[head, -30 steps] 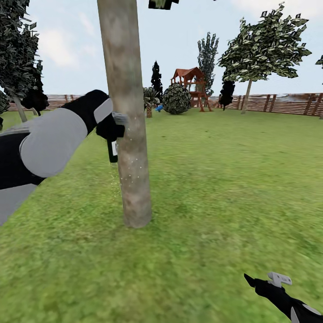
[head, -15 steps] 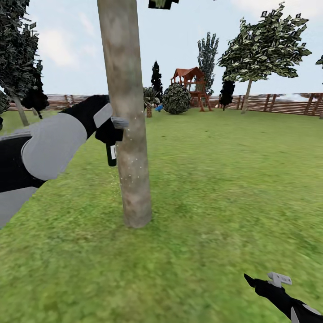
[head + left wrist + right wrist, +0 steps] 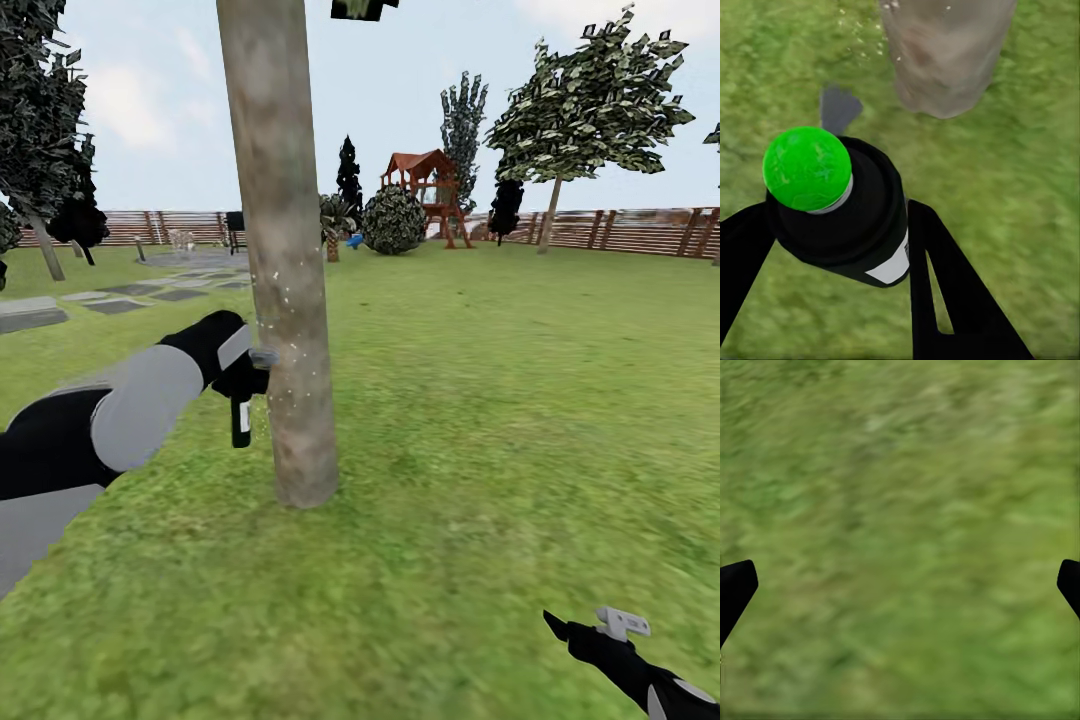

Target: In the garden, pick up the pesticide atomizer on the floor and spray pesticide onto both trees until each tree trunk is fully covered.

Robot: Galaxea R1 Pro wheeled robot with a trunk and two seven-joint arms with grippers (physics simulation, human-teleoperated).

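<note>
A thick grey-brown tree trunk (image 3: 285,300) rises from the lawn (image 3: 480,420) just ahead, with white spray specks on its left side. My left gripper (image 3: 240,375) is shut on the dark pesticide atomizer (image 3: 241,420), held right beside the trunk, its grey nozzle clear of the bark. In the left wrist view the atomizer (image 3: 844,210) sits between the black fingers (image 3: 945,292), a green cap on top, with the trunk base (image 3: 945,56) beyond. A second leafy tree (image 3: 585,110) stands far right by the fence. My right gripper (image 3: 585,628) hangs low at the right, open over grass.
A brown slat fence (image 3: 620,230) rings the lawn. A red wooden play tower (image 3: 425,190) and a round bush (image 3: 393,222) stand at the back. Grey stone paving (image 3: 120,295) lies to the far left. Dark conifers (image 3: 60,150) grow at the left edge.
My left arm has dropped down along the trunk with the atomizer, uncovering the paving and fence behind it. The right arm has not moved.
</note>
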